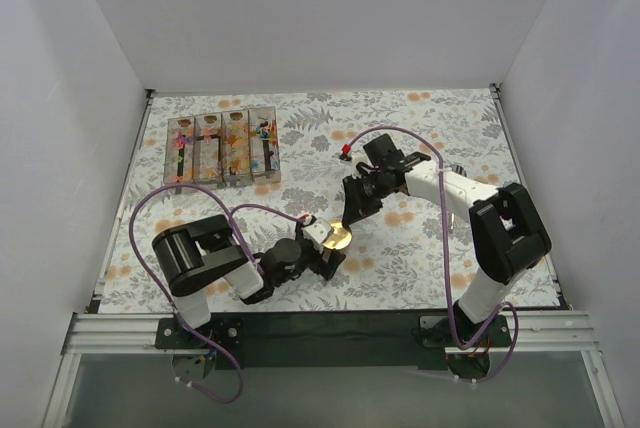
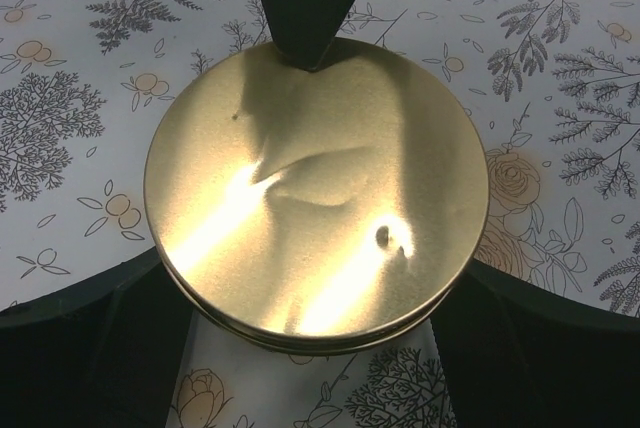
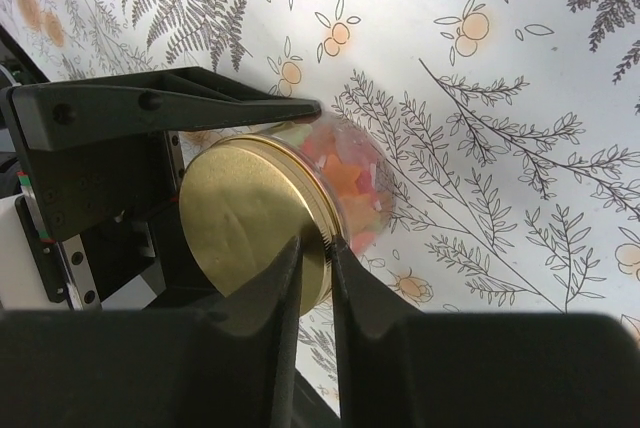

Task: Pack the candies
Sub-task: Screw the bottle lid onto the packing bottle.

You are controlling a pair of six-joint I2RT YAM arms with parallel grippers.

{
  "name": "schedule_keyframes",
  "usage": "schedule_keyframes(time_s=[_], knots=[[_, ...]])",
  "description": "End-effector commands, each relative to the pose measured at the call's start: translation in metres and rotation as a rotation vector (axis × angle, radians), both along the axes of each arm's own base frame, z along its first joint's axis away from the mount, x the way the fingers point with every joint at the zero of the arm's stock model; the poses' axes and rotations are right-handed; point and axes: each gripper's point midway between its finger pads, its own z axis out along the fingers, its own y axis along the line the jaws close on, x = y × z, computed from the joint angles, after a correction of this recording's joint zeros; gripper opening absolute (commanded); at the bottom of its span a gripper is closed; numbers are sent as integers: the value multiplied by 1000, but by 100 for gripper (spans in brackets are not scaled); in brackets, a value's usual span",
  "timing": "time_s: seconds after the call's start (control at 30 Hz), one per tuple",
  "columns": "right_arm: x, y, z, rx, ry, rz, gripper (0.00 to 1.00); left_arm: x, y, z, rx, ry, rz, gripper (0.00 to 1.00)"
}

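Note:
A small clear jar of candies (image 3: 348,176), orange, red and pink, stands upright with a round gold lid (image 2: 316,188) on it. In the overhead view the lid (image 1: 338,237) sits between the two arms. My left gripper (image 2: 318,270) spans the jar, its dark fingers (image 2: 120,338) touching the lid's edge on both sides. In the right wrist view one left finger (image 3: 200,103) lies along the jar's side. My right gripper (image 3: 315,253) pinches the lid's rim between nearly closed fingertips, and it appears in the left wrist view as a dark finger (image 2: 310,8) at the lid's top edge.
Several clear boxes (image 1: 222,148) holding coloured candies stand in a row at the back left of the floral tablecloth (image 1: 420,128). White walls enclose the table on three sides. Purple cables loop over both arms.

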Motion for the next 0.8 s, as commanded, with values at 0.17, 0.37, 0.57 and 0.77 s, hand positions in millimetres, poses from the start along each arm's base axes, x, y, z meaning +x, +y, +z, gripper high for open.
schedule_keyframes(time_s=[0.17, 0.37, 0.57, 0.77], knots=[[-15, -11, 6, -21, -31, -5, 21, 9, -2, -4, 21, 5, 34, 74], [-25, -16, 5, -55, -71, -27, 22, 11, 1, -9, 32, 17, 58, 74], [-43, -19, -3, -47, -64, -81, 22, 12, 3, -12, 34, 27, 80, 74], [-48, -26, 7, -45, -107, -97, 24, 10, 4, -14, 37, 33, 71, 75]])
